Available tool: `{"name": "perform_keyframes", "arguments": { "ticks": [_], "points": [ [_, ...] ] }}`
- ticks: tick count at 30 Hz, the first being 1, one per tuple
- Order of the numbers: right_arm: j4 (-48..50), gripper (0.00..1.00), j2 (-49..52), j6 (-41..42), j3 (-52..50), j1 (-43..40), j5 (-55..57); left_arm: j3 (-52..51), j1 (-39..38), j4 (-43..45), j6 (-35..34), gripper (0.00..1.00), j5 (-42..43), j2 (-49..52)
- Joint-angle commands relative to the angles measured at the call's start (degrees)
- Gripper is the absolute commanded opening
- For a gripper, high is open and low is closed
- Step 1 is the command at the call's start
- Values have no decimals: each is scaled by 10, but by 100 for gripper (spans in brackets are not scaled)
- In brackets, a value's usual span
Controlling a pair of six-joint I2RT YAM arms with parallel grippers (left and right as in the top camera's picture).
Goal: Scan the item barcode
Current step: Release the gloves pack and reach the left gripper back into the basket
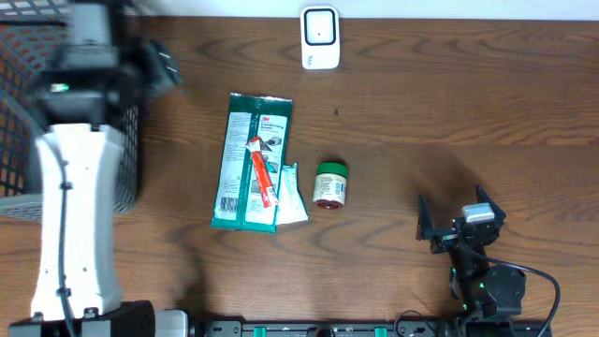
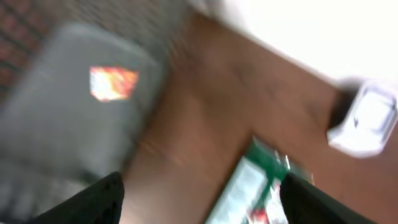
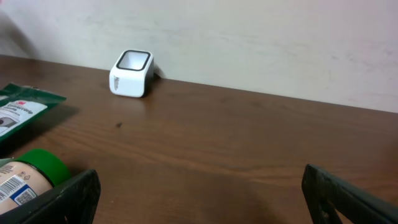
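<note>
Overhead view: four loose items lie mid-surface, none of them held. Small jar (image 1: 329, 183) with green lid lies on its side, lid toward the far edge, printed label facing up. Just to its left, a pale crumpled packet (image 1: 294, 198). That packet touches the corner of a flat green package (image 1: 251, 161), whose long side runs near to far. Red tube (image 1: 263, 173) rests diagonally on top of the green package.

White scanner (image 1: 319, 37) stands at the far edge of the surface (image 1: 449, 112), well apart from the items, with its window on the upper face.

Right wrist view: jar at bottom left with its label showing, corner of the green package behind it, scanner far off near the wall.

Right pincer (image 3: 200, 186) is raised near the front right, well apart from the jar. Its fingers are spread wide with nothing between them: released.

Left arm (image 1: 75, 215) reaches over a black mesh basket (image 1: 19, 112) at the left edge of the surface. Left wrist view is heavily blurred. Left pincer (image 2: 202, 186) shows dark fingers far apart at the bottom corners with only bare wood and the edge of the green package beyond them: released, empty. A grey mass with an orange-red patch (image 2: 113, 83) fills the left of that view, but it is too smeared to identify.
</note>
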Motion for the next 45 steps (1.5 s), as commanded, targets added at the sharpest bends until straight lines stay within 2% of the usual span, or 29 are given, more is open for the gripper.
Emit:
{"name": "perform_keyframes", "arguments": {
  "ticks": [1,8,12,17,23,30,32,34,35,36,41,45],
  "points": [
    [-2,99,-2,2,0,2,1,22,71,33,18,81,-10,-6],
    [-2,99,-2,2,0,2,1,21,170,79,18,80,-16,43],
    [-2,99,-2,2,0,2,1,21,210,125,42,82,-16,119],
    [-2,99,-2,2,0,2,2,21,218,177,107,90,-10,213],
    [-2,99,-2,2,0,2,1,21,218,244,227,92,128,318],
    [-2,99,-2,2,0,2,2,21,217,281,253,93,131,394],
    [-2,99,-2,2,0,2,2,21,217,277,263,88,127,411],
    [-2,99,-2,2,0,2,1,21,218,268,262,78,102,424],
    [-2,99,-2,2,0,2,2,21,218,261,262,66,82,427],
    [-2,99,-2,2,0,2,1,21,219,254,258,62,63,429],
    [-2,99,-2,2,0,2,2,21,219,196,161,59,-44,425],
    [-2,99,-2,2,0,2,1,21,219,120,30,59,-61,419]
  ]
}}
